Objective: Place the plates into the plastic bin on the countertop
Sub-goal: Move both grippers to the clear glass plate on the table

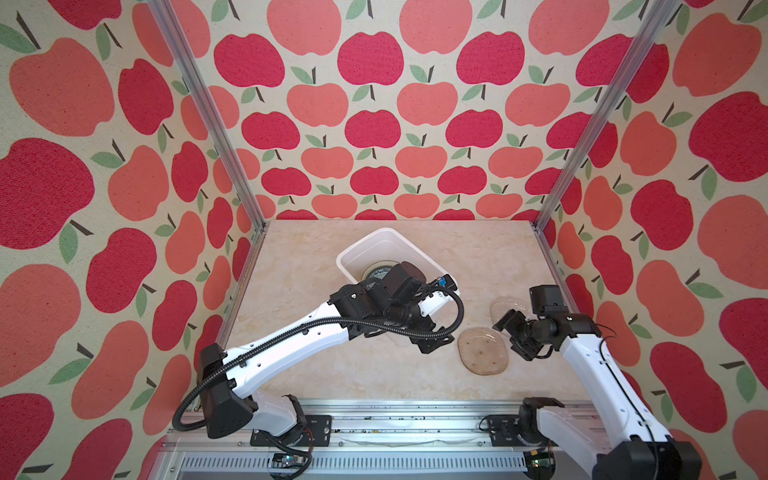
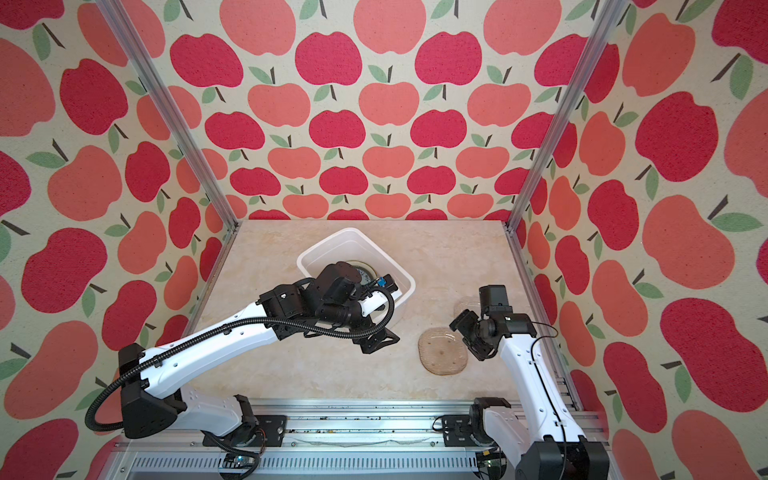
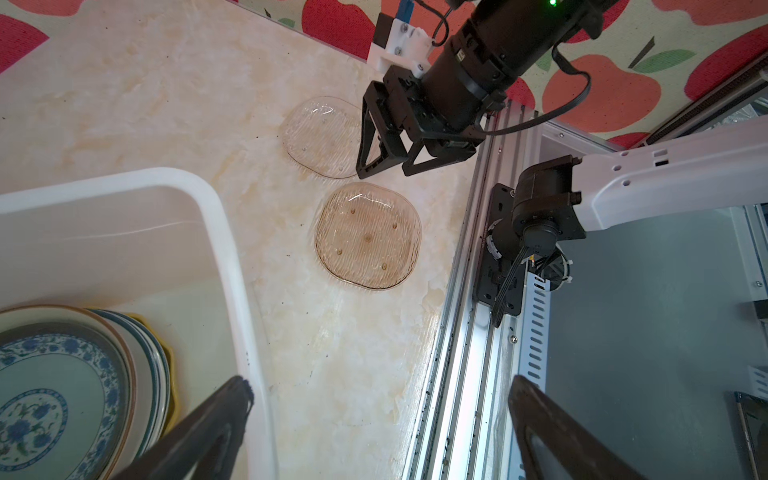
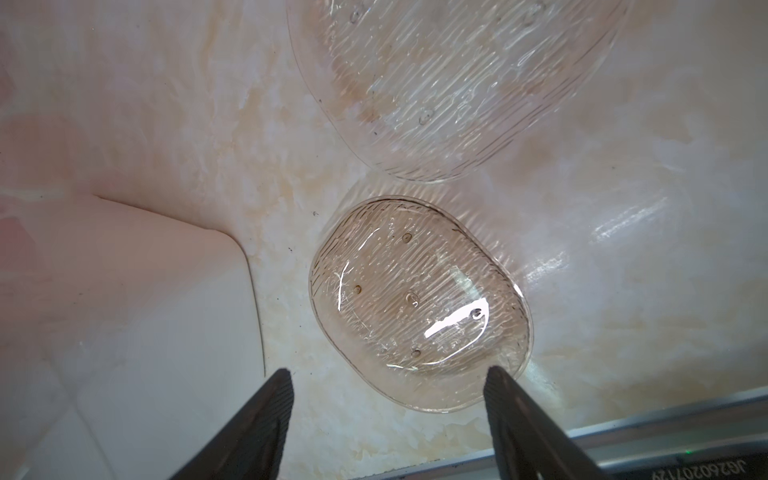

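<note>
The white plastic bin (image 1: 374,248) (image 2: 332,249) stands mid-countertop (image 1: 332,365) and holds a stack of plates (image 3: 62,382), a blue-patterned one on top. An amber ribbed glass plate (image 1: 482,351) (image 2: 442,352) (image 3: 368,235) (image 4: 419,303) and a clear glass plate (image 1: 500,307) (image 3: 320,135) (image 4: 453,75) lie on the countertop right of the bin. My left gripper (image 1: 430,343) (image 2: 376,343) (image 3: 380,382) hangs open and empty beside the bin's near wall. My right gripper (image 1: 513,336) (image 2: 467,336) (image 4: 388,372) is open above the two glass plates, holding nothing.
Aluminium rails (image 3: 469,332) run along the countertop's front edge, close to the amber plate. The bin's near wall (image 4: 145,311) sits just left of that plate. Apple-print walls (image 1: 374,124) close in the back and both sides.
</note>
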Available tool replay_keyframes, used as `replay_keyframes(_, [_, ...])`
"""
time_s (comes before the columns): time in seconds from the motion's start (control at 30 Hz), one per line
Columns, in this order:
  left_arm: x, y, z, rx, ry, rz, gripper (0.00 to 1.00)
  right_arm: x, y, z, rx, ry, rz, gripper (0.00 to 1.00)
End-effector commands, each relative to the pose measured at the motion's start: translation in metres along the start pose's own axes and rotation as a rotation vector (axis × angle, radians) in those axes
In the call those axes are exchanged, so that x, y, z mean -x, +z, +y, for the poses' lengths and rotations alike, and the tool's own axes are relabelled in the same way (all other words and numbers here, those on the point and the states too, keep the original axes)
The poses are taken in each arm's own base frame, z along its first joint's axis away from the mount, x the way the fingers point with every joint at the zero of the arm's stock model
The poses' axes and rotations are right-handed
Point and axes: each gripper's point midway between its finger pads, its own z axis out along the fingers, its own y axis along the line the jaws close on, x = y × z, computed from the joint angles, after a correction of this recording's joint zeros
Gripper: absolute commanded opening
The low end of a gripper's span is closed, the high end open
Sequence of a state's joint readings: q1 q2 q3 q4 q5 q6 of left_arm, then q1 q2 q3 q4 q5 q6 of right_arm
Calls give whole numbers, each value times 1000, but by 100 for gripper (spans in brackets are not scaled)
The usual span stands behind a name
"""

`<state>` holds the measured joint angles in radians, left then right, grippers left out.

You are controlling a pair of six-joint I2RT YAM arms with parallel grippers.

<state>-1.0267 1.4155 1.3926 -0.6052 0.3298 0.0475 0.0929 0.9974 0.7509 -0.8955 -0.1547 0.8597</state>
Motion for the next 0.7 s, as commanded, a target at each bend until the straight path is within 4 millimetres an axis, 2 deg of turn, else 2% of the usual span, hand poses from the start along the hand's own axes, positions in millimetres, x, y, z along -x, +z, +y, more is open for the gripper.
replay_keyframes(0.0, [15,-5,-8,-26,38,-54,99,-3,11,-17,-79,-95,38,77])
replay_keyframes(0.13, [13,-10,-8,-16,35,-55,99,-5,23,-28,-149,-162,97,79])
replay_keyframes(0.33, [13,-20,-9,-6,14,-83,99,-2,35,-34,-218,-223,164,80])
replay_keyframes(0.67, [8,-24,-9,6,4,-74,99,-8,59,-31,-179,-298,244,79])
